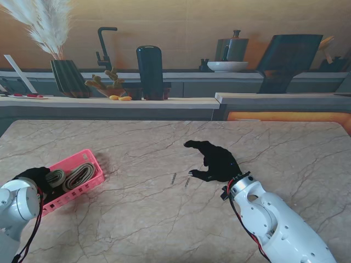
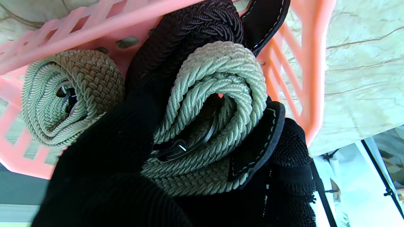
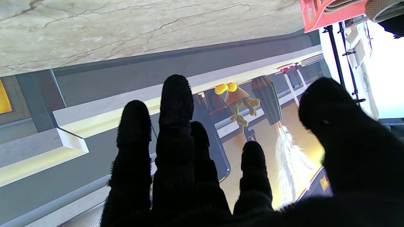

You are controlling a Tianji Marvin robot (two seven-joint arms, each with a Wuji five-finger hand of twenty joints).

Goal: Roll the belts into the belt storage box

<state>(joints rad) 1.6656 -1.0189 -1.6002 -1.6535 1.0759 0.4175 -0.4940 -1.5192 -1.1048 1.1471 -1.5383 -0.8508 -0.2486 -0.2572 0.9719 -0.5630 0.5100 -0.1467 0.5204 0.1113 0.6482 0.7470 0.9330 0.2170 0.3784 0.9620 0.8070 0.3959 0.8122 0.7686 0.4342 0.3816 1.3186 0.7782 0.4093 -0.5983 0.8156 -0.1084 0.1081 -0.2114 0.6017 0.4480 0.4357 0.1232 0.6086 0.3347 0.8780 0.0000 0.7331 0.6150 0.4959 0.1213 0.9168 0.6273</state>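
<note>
Belts: three braided rolls accounted for, one of them dark, all at the pink belt storage box (image 1: 82, 189), which is sitting at the left near corner of the marble table (image 1: 164, 219).

Item 1, tan braided belt roll (image 2: 69, 94): lying coiled inside the box, just beside the left hand (image 1: 35, 179), not touched by it.

Item 2, pale green braided belt roll (image 2: 214, 119): coiled around its dark buckle, black leather tip wrapping the outside. The left hand is gripping this roll, black-gloved fingers (image 2: 195, 34) curling over its far side and thumb bracing the near side, and appears to be lowering it into the box next to item 1.

Right hand (image 1: 216, 160): hovering over bare marble well apart from the box, fingers (image 3: 175, 94) spread and holding nothing.

Progress, as judged: rolling looks finished for all three belts; the second roll is awaiting release. No loose belt is showing on the table. Two small slim objects (image 1: 180, 179) are lying just beside the right hand; too small to identify.

Edges and room: the box is sitting close to the table's left edge, with the held roll close against the box's slatted wall (image 2: 303, 63). Wide open marble is lying between the two hands.
</note>
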